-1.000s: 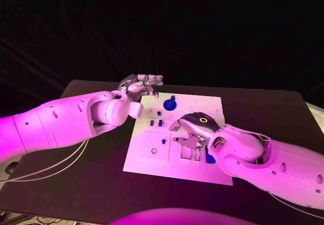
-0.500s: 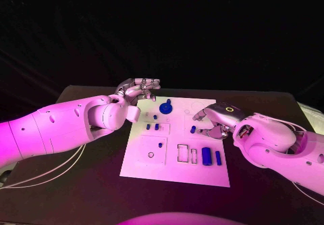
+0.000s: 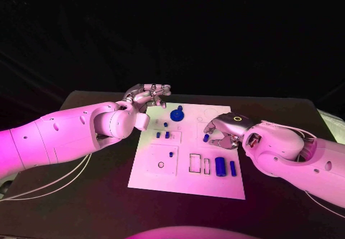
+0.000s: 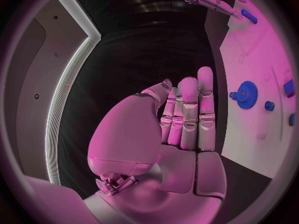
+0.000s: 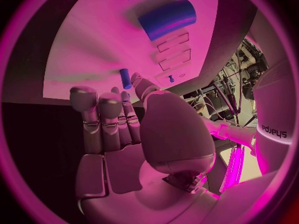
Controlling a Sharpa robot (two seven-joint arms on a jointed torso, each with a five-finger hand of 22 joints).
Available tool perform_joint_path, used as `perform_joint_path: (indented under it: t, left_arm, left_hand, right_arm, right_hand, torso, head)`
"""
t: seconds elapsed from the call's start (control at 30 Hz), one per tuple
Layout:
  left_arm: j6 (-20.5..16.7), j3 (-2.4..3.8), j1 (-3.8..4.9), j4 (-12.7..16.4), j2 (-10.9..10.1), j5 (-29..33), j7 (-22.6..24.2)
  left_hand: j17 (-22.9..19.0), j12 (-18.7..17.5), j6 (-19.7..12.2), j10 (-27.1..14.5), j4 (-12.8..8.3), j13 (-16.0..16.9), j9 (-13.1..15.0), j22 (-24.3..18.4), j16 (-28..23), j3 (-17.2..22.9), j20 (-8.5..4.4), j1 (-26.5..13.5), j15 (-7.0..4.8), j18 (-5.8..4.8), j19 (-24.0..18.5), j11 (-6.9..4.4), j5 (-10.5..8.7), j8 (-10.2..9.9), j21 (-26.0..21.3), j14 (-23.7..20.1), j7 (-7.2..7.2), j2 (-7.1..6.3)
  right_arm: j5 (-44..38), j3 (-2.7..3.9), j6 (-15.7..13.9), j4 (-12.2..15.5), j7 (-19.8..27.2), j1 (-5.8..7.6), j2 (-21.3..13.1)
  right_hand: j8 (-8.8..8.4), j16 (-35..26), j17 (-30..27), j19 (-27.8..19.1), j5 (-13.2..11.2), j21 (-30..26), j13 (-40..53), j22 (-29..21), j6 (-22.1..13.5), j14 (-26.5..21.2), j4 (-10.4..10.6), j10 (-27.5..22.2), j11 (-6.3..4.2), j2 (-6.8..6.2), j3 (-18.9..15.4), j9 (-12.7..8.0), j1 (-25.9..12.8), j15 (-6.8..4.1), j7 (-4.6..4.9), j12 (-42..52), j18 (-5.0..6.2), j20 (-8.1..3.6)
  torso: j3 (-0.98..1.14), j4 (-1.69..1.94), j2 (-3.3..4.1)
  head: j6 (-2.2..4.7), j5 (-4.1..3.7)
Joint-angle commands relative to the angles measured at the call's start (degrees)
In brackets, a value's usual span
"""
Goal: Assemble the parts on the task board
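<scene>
A second ago the right hand (image 3: 224,130) was held low over the slots by the thick blue roll (image 3: 220,166). It has now been brought up the task board (image 3: 151,172) to a small blue peg (image 3: 206,138). The peg is seen right at the fingertips (image 5: 116,91). The fingers are held part open, and the peg is not yet pinched. The roll is left behind the hand, lying flat. The left hand (image 3: 147,94) has been kept by the far corner, fingers pressed together, with nothing held. The blue gear (image 3: 178,114) is just beside it. The peg is likely to be picked next.
</scene>
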Motion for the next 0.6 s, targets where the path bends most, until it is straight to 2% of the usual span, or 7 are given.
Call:
perform_joint_path:
  t: [0.03,0.3,0.6]
  left_arm:
    - [1.17,0.03,0.01,0.04,0.1,-0.01,0.16]
    - [1.29,0.03,0.0,-0.03,0.14,-0.01,0.05]
    - [1.31,0.03,0.0,0.02,0.14,-0.01,0.0]
  left_hand:
    - [-0.06,0.23,-0.45,-0.32,-0.06,0.1,-0.08,-0.06,-0.01,-0.25,0.15,-0.58,0.07,0.62,0.05,-0.07,-0.29,0.38,-0.23,-0.2,-0.06,0.19]
    - [-0.28,0.32,-0.48,-0.38,-0.12,0.12,-0.07,-0.1,-0.09,-0.29,0.15,-0.54,0.07,0.62,0.1,-0.07,-0.28,0.42,-0.27,-0.27,-0.07,0.21]
    - [-0.28,0.32,-0.48,-0.38,-0.12,0.12,-0.07,-0.1,-0.09,-0.29,0.15,-0.54,0.07,0.62,0.1,-0.07,-0.28,0.42,-0.27,-0.27,-0.07,0.21]
  right_arm:
    - [-1.02,-0.05,1.24,-0.49,0.2,-0.07,0.57]
    - [-0.65,-0.14,1.14,-1.73,0.44,-0.15,1.76]
    - [-0.59,-0.27,1.98,-3.55,0.74,-0.59,3.4]
  right_hand:
    - [0.19,0.38,0.11,0.66,-0.32,0.61,-0.09,0.37,0.66,0.66,0.23,1.02,-0.22,0.78,0.83,-0.06,0.04,-0.17,0.13,0.45,-0.99,-0.22]
    - [0.52,1.28,0.94,1.95,-0.8,2.09,-0.1,2.48,3.02,1.44,0.46,5.09,-0.93,1.59,3.47,0.12,0.18,-0.8,0.52,0.92,-1.41,-0.83]
    - [1.57,2.37,2.02,2.94,-0.98,3.49,0.04,4.45,6.3,1.85,0.17,8.63,-1.68,1.77,5.31,0.71,0.22,-1.39,0.09,0.6,-1.73,-1.34]
  torso:
    - [-0.03,-0.02,-0.02]
    - [-0.03,-0.05,-0.01]
    - [0.01,-0.07,0.0]
  head:
    - [-0.08,-0.05]
    - [-0.21,-0.02]
    - [-0.29,-0.05]
